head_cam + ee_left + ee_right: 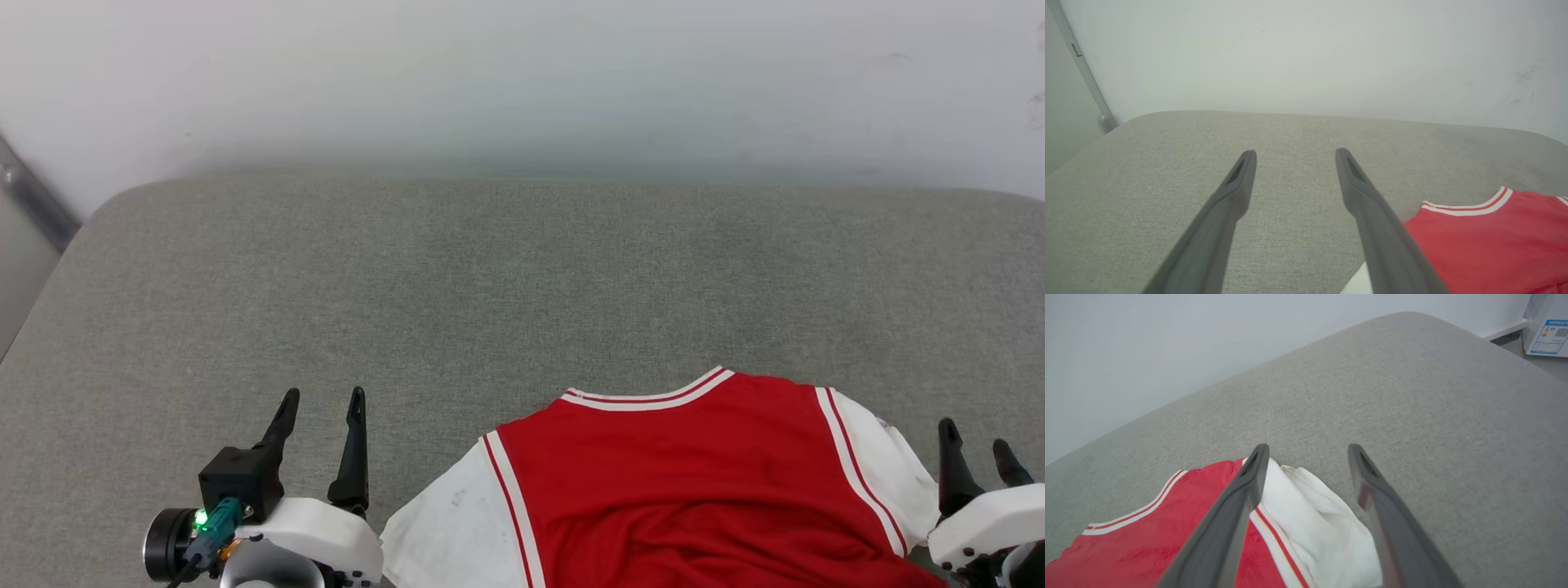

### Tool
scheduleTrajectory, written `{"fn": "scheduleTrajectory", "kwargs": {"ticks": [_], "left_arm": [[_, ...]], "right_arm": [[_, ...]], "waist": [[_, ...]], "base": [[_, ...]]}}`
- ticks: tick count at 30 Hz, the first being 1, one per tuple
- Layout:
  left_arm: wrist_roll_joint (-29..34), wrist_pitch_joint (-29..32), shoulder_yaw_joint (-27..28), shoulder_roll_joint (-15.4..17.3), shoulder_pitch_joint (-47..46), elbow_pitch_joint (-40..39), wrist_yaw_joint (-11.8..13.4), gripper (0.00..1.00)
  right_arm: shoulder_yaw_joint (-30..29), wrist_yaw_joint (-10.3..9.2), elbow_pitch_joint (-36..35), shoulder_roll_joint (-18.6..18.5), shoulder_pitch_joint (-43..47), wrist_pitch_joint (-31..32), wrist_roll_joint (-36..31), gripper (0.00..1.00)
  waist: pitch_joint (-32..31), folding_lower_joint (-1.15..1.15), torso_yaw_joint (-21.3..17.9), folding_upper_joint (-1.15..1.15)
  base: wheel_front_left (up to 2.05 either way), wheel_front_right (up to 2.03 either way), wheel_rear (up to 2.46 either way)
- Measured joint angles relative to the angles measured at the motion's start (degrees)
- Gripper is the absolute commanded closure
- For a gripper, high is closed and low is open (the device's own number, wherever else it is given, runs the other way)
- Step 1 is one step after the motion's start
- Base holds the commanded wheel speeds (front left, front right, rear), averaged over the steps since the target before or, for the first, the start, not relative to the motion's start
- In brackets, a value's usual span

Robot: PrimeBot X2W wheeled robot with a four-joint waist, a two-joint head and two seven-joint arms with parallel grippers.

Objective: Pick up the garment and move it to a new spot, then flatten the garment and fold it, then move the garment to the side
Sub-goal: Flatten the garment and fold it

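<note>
1. The red shirt (694,482) lies on the grey padded bench (408,286), at the near edge and toward my right side. Its striped red-and-white collar points toward the pale wall (522,82).
2. The side of the shirt facing up is plain red. I can read no writing on the part that I see.
3. The left gripper (323,396) has its two dark fingers spread apart with nothing between them. It is over bare bench, just beside the shirt's white left sleeve (449,531) and not touching it.
4. In the left wrist view the same gripper (1295,153) points toward the wall, and the shirt (1494,237) shows at the lower right.
5. The right gripper (975,434) is at the outer edge of the white right sleeve (886,465).
6. In the right wrist view this gripper (1308,447) is also spread wide. The crumpled white sleeve (1323,522) lies between and under the fingers, but they do not pinch it. The red body of the shirt (1147,547) is at the lower left.
7. Far at the upper right of that view, beyond the bench, stands a white object with a label (1549,337). It has a blue heading, a small coloured chart and a square code. The text is too small to read.
</note>
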Motion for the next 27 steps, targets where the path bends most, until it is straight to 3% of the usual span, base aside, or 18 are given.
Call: {"fn": "scheduleTrajectory", "kwargs": {"ticks": [5, 14, 18, 27], "left_arm": [[-0.29, 0.55, 0.27, 0.56, 1.28, 0.33, 0.62, 0.00], [-2.66, 3.25, 0.99, 2.23, 4.46, 1.82, 1.27, 0.00], [-4.65, 6.14, 0.58, 3.30, 5.37, 2.88, -0.46, 0.00], [-10.38, 24.29, -4.22, 6.64, 3.99, 5.90, -6.12, 0.00]], "right_arm": [[4.36, 0.01, -5.75, 0.01, 0.13, -3.05, -4.42, 0.00], [12.36, 0.01, -15.14, 0.02, 7.16, -2.65, -7.01, 0.00], [16.45, 0.00, -18.35, 0.01, 10.24, -1.87, -8.06, 0.00], [21.28, 0.01, -22.88, 0.03, 12.95, -0.29, -9.40, 0.00]], "waist": [[-1.70, 0.00, 0.06, 0.00], [-3.59, 0.00, -0.75, 0.00], [-4.20, 0.00, -1.81, 0.00], [-4.66, 0.00, -4.47, 0.00]], "base": [[0.00, 0.00, 0.00], [0.00, 0.00, 0.00], [0.00, 0.00, 0.00], [0.00, 0.00, 0.00]]}}
